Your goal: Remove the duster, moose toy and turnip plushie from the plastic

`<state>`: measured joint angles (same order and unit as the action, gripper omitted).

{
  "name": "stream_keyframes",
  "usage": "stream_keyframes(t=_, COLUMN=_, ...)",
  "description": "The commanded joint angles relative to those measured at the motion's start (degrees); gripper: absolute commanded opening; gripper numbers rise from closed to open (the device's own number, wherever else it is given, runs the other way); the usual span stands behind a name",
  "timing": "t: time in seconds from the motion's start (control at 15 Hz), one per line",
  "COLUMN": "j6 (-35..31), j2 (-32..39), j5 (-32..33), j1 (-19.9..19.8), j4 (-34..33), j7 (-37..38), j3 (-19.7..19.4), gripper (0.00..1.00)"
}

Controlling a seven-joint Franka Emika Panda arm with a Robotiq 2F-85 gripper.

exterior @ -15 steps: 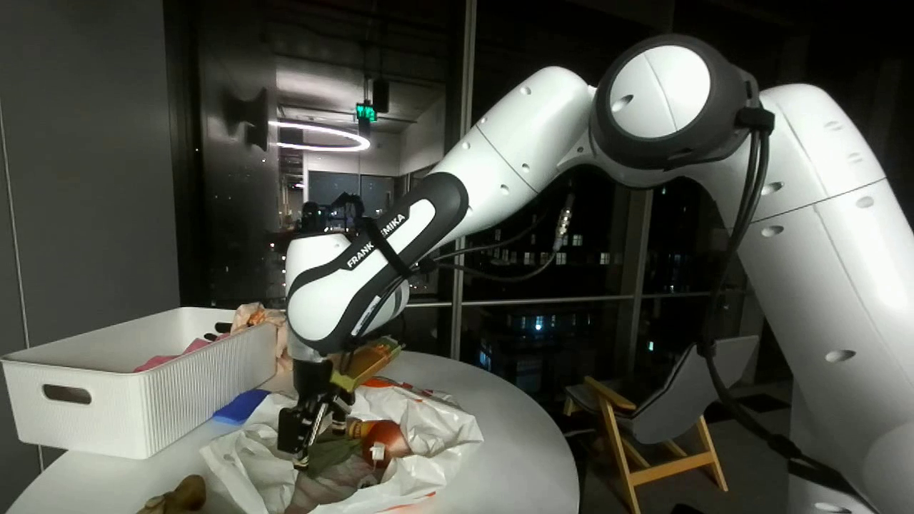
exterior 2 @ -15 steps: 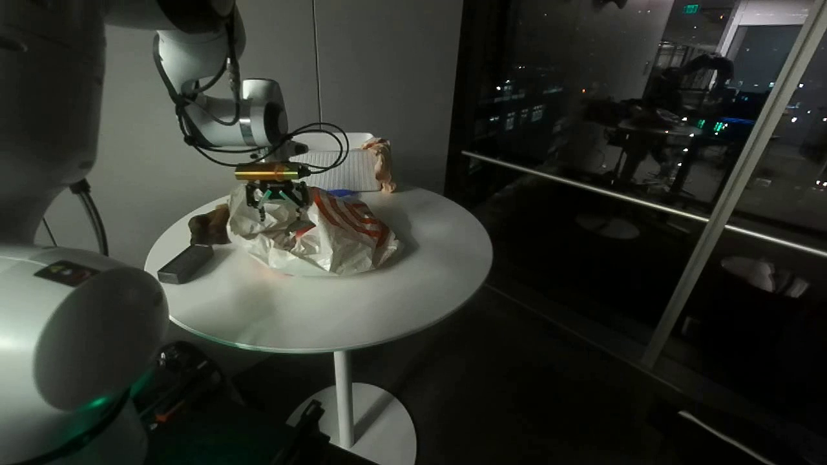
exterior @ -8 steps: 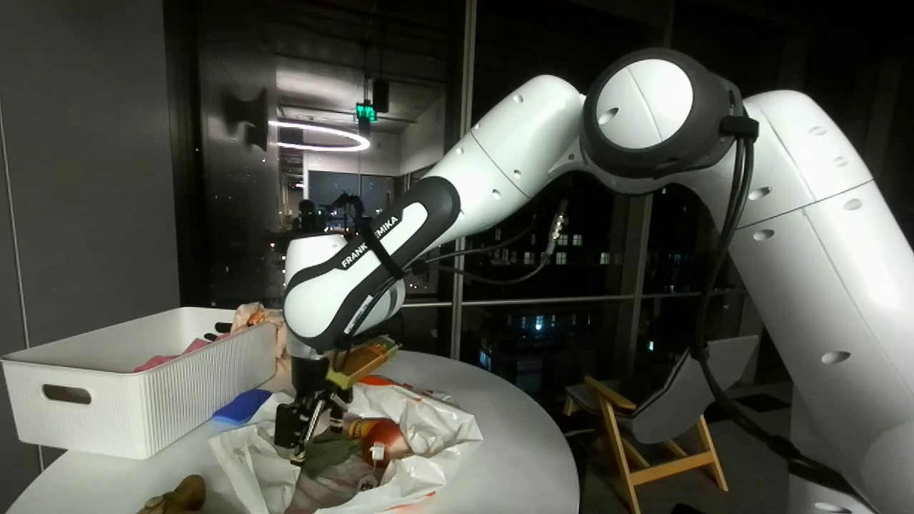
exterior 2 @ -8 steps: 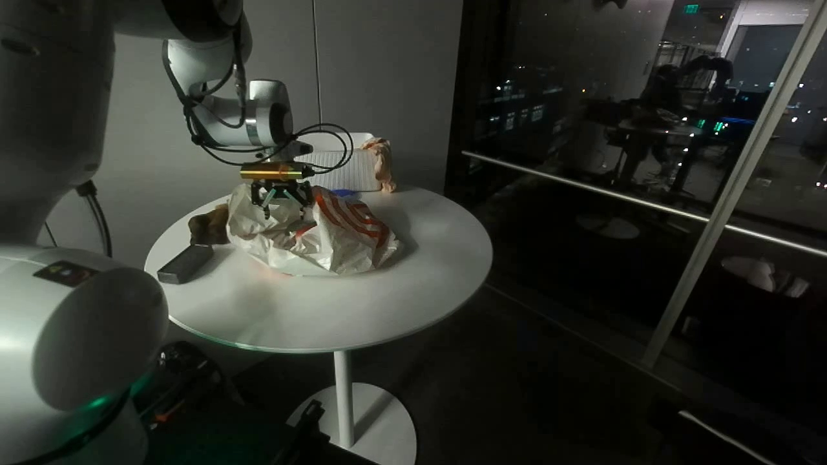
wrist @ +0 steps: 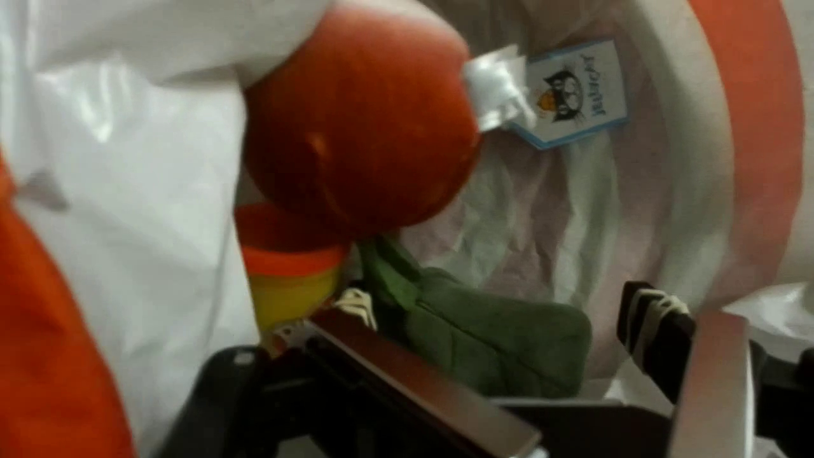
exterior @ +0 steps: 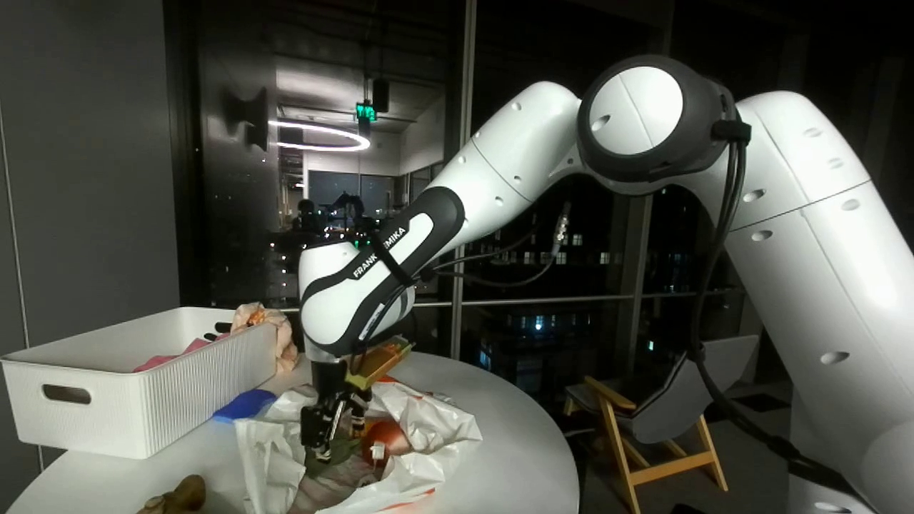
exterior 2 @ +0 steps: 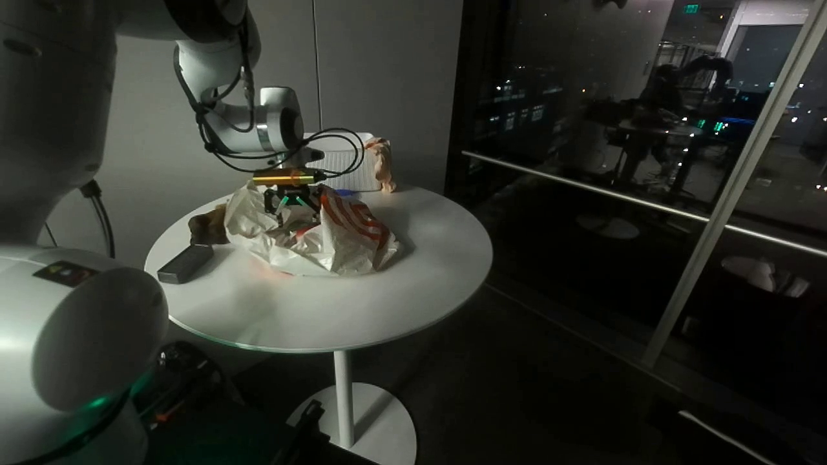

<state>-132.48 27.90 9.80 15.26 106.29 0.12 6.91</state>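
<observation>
white tub (exterior: 207, 396) on round table (exterior 2: 362, 310) | peach cloth (exterior: 283, 339) over tub's rim | wood-framed chair (exterior: 664, 416) apart

A round white table (exterior 2: 362, 307) stands near a grey wall (exterior 2: 387, 71) and dark windows (exterior 2: 536, 97), a wood-legged chair (exterior: 653, 426) beyond.

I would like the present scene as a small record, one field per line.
Support: round white table
Container: crumpled white plastic bag with orange stripes, on the table
Inside it: round red-orange plush turnip with dark green leaves
Outside it: small brown plush moose; dark grey rectangular block, possibly the duster
Nearby: white ribbed rectangular tub
Jaws: open, holding nothing; leaves show between them in wrist view
</observation>
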Motion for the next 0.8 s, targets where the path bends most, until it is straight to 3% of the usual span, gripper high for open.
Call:
stream_keyframes(t=0.0, j6=-1.4, j2=2.0, j5=4.0, j1=-0.3, j4=-1.8, j7=0.1, j3=-2.1, gripper=1.00)
stream_keyframes(t=0.4, j6=-5.4, j2=4.5, j5=11.4, j1=1.3, j4=-3.8, j7=3.0, j3=-5.5, gripper=1.00)
stream_keyframes(t=0.73, j6=-6.8, j2=0.0, j5=18.8, j1=3.9, j4=-0.7, j7=10.5, j3=-8.5, gripper=1.00)
